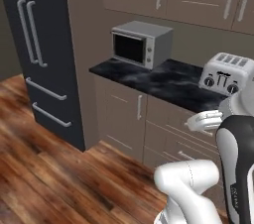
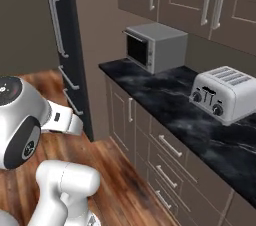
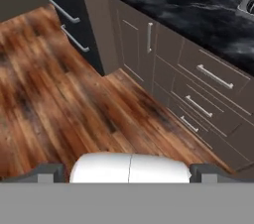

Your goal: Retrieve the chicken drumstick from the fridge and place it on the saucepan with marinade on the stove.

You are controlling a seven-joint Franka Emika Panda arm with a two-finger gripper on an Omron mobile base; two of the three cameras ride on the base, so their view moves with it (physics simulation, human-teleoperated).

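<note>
Still on the approach step — fridge [image 1: 42, 54] doors look shut w/ the drumstick presumably inside, unseen, gripper [image 3: 128, 171] jaws wide apart & empty over the wood floor [image 3: 59, 99] — next: roll closer, grab a fridge handle [image 1: 31, 32].

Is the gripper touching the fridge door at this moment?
Apart. In the hand view the open gripper points at wooden floor, and the closed fridge stands well beyond its fingertips.

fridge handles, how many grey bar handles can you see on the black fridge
4 on the tall black fridge: two long upright grey bar handles side by side on the upper doors, and two slanted bars on the lower drawers. None looks hidden.
</note>
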